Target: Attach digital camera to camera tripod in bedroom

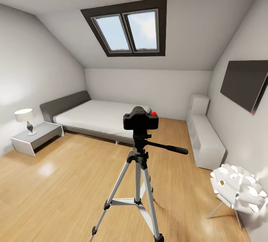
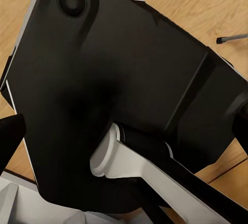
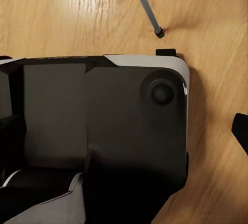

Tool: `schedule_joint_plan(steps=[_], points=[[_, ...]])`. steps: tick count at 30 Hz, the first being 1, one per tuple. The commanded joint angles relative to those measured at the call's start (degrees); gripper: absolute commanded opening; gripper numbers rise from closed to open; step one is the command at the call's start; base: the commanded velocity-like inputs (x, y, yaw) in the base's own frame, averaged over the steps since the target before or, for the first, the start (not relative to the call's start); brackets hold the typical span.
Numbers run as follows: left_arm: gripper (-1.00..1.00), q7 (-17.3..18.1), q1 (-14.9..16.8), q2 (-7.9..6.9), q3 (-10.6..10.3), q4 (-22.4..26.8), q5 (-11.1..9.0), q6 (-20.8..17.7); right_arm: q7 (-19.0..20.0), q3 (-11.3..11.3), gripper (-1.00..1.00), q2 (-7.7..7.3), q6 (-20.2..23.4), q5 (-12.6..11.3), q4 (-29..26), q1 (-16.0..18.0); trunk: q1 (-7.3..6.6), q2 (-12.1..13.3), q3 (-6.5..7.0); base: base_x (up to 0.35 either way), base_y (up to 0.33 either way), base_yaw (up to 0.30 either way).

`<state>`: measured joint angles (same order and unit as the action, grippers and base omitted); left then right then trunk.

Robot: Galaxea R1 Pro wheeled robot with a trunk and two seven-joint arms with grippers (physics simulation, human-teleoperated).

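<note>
Centre of the head frame: small black boxy digital camera with red round button [image 1: 141,119] sits on the black head of the tall silver-grey metal camera tripod [image 1: 138,182], long black pan handle pointing right. Tripod stands on the light wood floor [image 1: 56,193] of the bedroom, grey bed with white mattress [image 1: 96,117] behind it, dark-framed skylight [image 1: 126,30] upper centre, white spiky ball lamp [image 1: 238,188] lower right, small white side table with lamp [image 1: 35,137] at left.

Wrist frames: black and white robot body panels over wood floor; a thin tripod leg tip [image 3: 159,31] at upper centre of the right wrist frame. Gripper state for both arms: cannot tell.

Judgement: camera looks mounted, attach step appears done. Next move likely only a check that it sits firm, arms kept off the tripod legs.
</note>
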<state>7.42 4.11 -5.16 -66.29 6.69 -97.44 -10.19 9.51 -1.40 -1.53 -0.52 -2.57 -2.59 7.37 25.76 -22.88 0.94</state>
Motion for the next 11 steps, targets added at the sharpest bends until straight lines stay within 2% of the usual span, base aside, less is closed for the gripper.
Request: schedule_joint_plan(steps=[1,11], points=[[1.00,0.14,0.02,-0.03,-0.33,0.02,-0.47,-0.18,0.25,-0.14,1.00,-0.07,-0.06,-0.28,0.04,0.01,0.02,-0.04,-0.02,0.000,0.000,0.000],[1.00,0.14,0.02,-0.03,-0.33,-0.01,-0.47,-0.18,0.25,-0.10,1.00,-0.20,-0.09,-0.32,0.04,0.01,0.02,-0.04,-0.02,0.000,0.000,0.000]])
